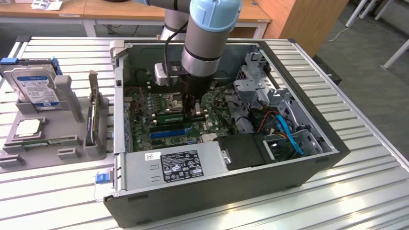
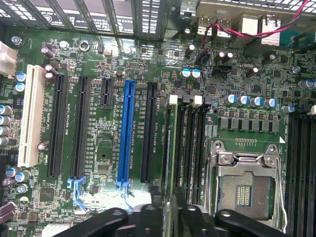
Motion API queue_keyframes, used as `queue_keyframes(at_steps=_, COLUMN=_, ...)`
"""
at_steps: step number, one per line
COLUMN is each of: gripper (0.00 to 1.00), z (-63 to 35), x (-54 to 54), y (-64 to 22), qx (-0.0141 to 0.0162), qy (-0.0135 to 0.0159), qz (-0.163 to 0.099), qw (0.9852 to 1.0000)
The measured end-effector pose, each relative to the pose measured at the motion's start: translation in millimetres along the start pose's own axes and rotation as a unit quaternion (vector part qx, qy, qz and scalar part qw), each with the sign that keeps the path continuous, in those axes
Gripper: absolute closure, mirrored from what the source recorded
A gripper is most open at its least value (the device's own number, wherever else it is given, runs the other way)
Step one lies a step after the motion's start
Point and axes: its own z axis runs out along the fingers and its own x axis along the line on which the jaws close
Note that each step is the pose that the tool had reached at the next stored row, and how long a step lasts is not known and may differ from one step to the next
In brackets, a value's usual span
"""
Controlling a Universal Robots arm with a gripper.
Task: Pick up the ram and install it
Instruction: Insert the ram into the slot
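Observation:
The ram is a thin green stick seen edge-on, standing upright in a memory slot of the motherboard, between the black expansion slots and the processor socket. My gripper straddles its near end, its black fingers slightly apart on either side, open. In the exterior view the gripper reaches straight down into the open computer case, over the ram at the middle of the board.
A blue expansion slot and a white one lie beside the ram slots. The power supply, drive cage and blue cables crowd the case. A grey stand at the exterior view's left holds a hard drive and a processor chip.

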Motion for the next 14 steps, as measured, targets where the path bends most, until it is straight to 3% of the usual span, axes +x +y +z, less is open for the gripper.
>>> queue_keyframes(at_steps=1, gripper=0.73, z=0.0, x=0.0, y=0.0, qx=0.0000, qy=0.0000, qz=0.000, qw=1.0000)
queue_keyframes(at_steps=14, gripper=0.73, z=-0.5, x=0.0, y=0.0, qx=0.0000, qy=0.0001, qz=0.000, qw=1.0000)
